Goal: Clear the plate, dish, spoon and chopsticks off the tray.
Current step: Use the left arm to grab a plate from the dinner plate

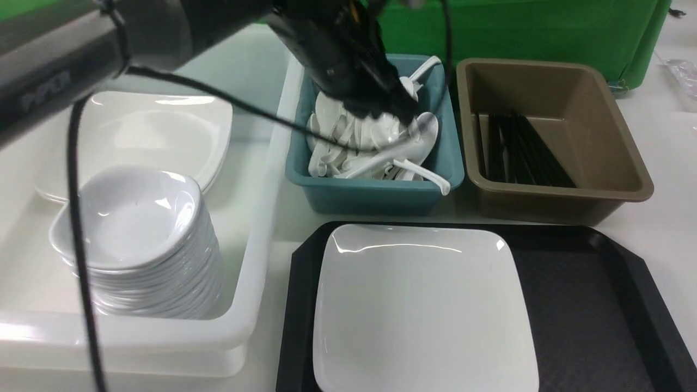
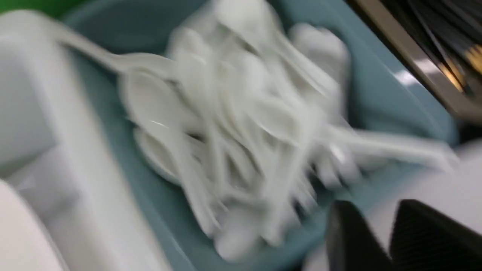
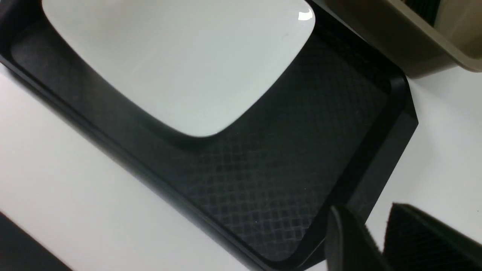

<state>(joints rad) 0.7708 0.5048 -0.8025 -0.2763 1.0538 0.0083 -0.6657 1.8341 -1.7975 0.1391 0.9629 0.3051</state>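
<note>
The large white square plate [image 1: 419, 305] lies on the left half of the black tray [image 1: 588, 305]; nothing else is on the tray. Both show in the right wrist view: the plate [image 3: 180, 64] and the tray [image 3: 263, 169]. My left gripper [image 1: 405, 111] hangs over the teal tub [image 1: 375, 198], jaws nearly closed and empty in the blurred left wrist view [image 2: 371, 205]. White spoons [image 1: 403, 149] lie heaped in that tub. Black chopsticks [image 1: 523, 149] lie in the brown tub [image 1: 561, 196]. Small white dishes [image 1: 136, 218] are stacked in the white bin. My right gripper [image 3: 367, 209] is open and empty past the tray's corner.
The white bin [image 1: 256, 256] at the left also holds large plates [image 1: 158, 130] behind the dish stack. A green cloth-covered block [image 1: 544, 27] stands behind the tubs. My left arm's black cable [image 1: 76, 228] hangs in front of the bin.
</note>
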